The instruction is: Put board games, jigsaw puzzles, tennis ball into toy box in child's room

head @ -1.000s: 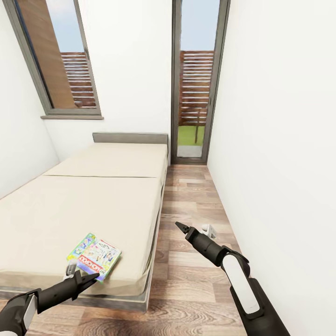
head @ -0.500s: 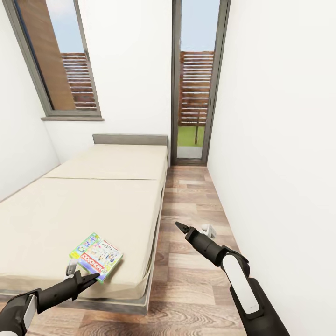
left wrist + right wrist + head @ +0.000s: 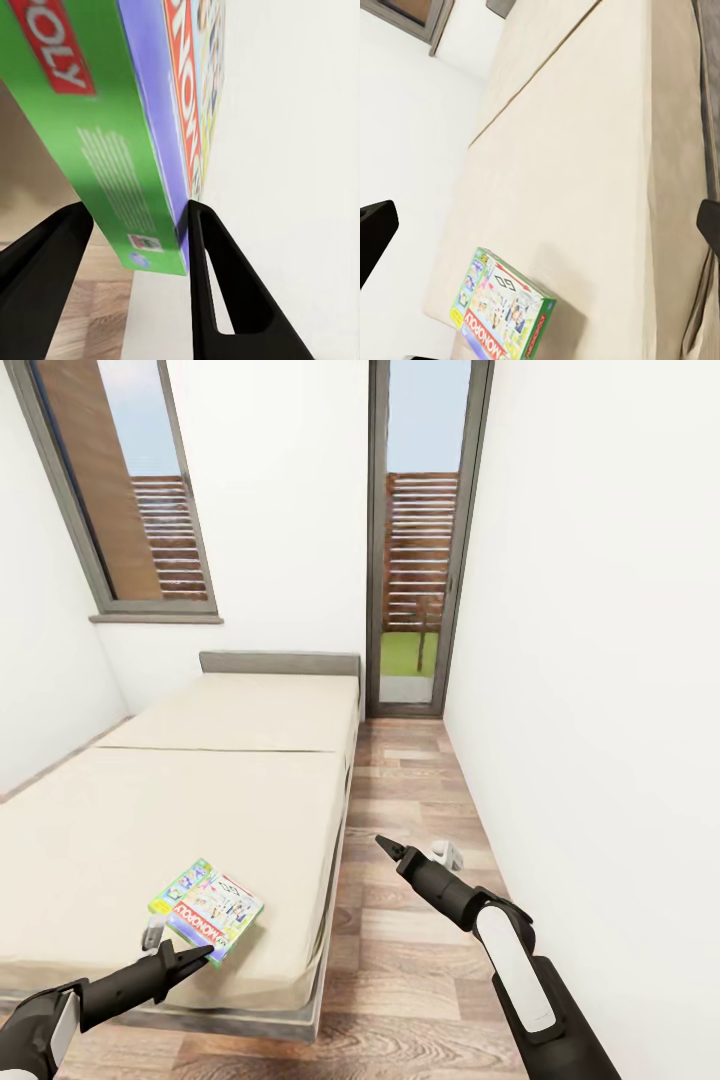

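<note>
L gripper (image 3: 135,247) is closed on the near corner of the Monopoly board game (image 3: 206,908) held above the bed (image 3: 200,800): prob. light, stiff cardboard w/ slick faces, so keep pinching across its thin edge.

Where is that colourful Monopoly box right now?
In the head view, the Monopoly box is held above the bed, near its foot-end corner, in the left pincer.

"MONOPOLY" on green-edged board game (image 3: 207,909) cover.

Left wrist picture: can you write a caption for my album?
Left pincer closed on a corner of the Monopoly box.
</note>
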Motion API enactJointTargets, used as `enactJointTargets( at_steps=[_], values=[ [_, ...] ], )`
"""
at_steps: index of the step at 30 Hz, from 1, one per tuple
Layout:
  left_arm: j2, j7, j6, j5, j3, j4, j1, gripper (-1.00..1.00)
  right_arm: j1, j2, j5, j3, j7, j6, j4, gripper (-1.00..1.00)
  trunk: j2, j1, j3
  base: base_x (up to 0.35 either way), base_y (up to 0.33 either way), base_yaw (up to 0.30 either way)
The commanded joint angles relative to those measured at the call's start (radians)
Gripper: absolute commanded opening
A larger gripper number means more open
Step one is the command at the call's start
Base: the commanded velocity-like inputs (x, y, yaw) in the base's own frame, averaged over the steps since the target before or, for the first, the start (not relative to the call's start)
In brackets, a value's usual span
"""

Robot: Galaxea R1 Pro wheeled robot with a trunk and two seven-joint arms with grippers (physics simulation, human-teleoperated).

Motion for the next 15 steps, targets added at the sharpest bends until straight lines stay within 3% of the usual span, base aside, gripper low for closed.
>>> enactJointTargets(
  at_steps=[1, 8, 11, 15],
  values=[
    [-0.001, -0.008, 0.008, -0.012, 0.006, 0.000, -0.001, -1.00, -0.001, 0.001, 0.001, -0.001, 0.002, 0.004, 0.000, 1.00, 0.007, -0.004, 0.002, 0.000, 0.000, 0.000],
    [0.015, -0.031, 0.012, -0.012, 0.005, -0.024, -0.002, -1.00, -0.001, 0.001, 0.001, -0.001, 0.002, 0.004, 0.002, 1.00, 0.056, -0.031, 0.024, 0.000, 0.000, 0.000],
    [0.025, -0.099, 0.020, -0.013, 0.004, -0.069, -0.002, -1.00, -0.001, 0.004, 0.001, -0.001, 0.002, 0.004, 0.002, 1.00, 0.077, -0.042, 0.034, 0.000, 0.000, 0.000],
    [0.053, -0.251, 0.060, -0.021, -0.005, -0.135, -0.001, -1.00, -0.001, 0.006, 0.001, 0.000, 0.002, 0.004, 0.003, 1.00, 0.077, -0.042, 0.034, 0.000, 0.000, 0.000]
  ],
)
